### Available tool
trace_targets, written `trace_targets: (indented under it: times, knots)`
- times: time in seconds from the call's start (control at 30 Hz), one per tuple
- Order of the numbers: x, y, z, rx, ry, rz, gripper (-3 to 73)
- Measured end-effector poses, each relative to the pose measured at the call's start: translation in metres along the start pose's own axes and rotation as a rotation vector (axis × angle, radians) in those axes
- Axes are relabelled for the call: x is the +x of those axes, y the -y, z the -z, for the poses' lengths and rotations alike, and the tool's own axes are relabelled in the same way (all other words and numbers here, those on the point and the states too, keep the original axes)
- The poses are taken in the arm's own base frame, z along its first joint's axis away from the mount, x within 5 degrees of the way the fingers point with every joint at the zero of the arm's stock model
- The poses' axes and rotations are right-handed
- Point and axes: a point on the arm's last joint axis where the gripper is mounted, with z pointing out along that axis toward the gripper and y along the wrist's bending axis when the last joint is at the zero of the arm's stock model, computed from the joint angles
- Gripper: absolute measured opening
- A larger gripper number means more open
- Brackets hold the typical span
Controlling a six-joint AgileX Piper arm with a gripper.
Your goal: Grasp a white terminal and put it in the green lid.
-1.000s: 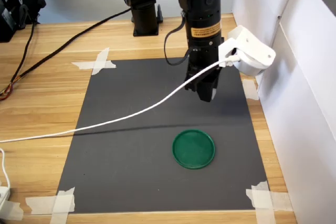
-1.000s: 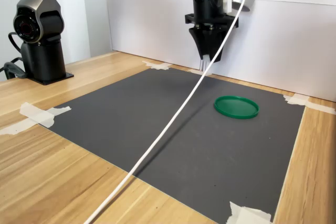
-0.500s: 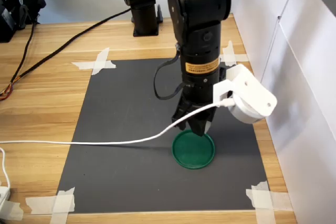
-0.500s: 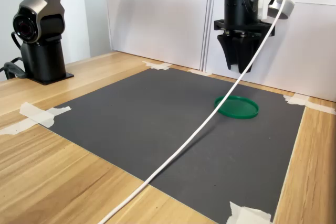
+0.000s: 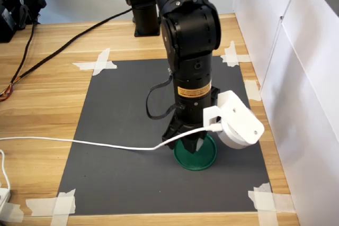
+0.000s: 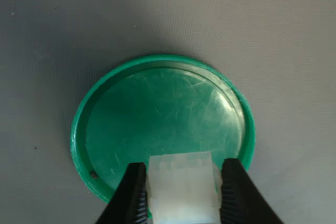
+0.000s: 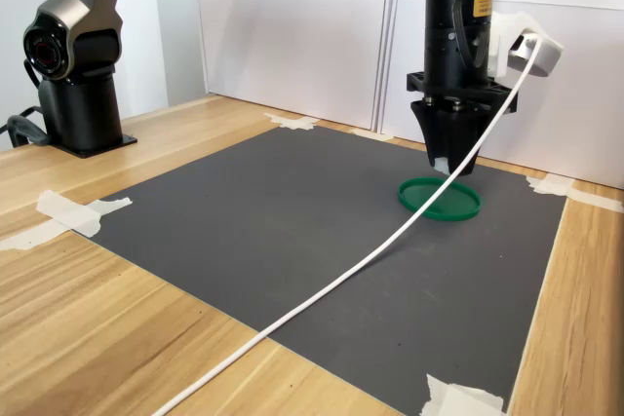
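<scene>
Gripper [image 6: 182,195] pinches the white terminal [image 6: 182,184] by its flat opposite sides, just above the green lid [image 6: 163,129]; I judge it light, rigid, smooth plastic, liable to slip

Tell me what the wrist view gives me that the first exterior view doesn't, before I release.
The wrist view shows more clearly the white terminal clamped between the gripper fingers, above the green lid near its rim, and the lid's bare floor.

Only the first exterior view shows the arm, the white cable trailing across the dark mat, the taped corners and the white wall panels; there the terminal is partly hidden.

Both show the lid under the gripper, on the mat.
</scene>
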Motion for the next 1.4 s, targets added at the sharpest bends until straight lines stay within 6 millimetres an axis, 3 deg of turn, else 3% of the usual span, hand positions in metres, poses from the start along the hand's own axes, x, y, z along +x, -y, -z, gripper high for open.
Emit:
trace_targets:
  times: [0.2, 0.43, 0.67, 0.83, 1.0, 1.07, 1.13, 1.4]
  knots:
    - [0.001, -0.001, -0.004, -0.008, -0.011, 0.001, 34.1]
    - [0.001, -0.001, -0.004, -0.009, -0.013, 0.004, 50.2]
    - [0.002, -0.001, 0.005, -0.011, -0.015, 0.003, 52.0]
    - [0.006, -0.005, 0.059, 0.049, 0.113, -0.018, 45.4]
    - [0.029, -0.019, 0.119, 0.159, 0.287, -0.072, 21.7]
    - [0.044, -0.029, 0.139, 0.197, 0.366, -0.127, 9.4]
    - [0.059, -0.040, 0.156, 0.223, 0.446, -0.206, 2.5]
    - [0.150, -0.100, 0.229, 0.290, 0.930, -0.557, -1.9]
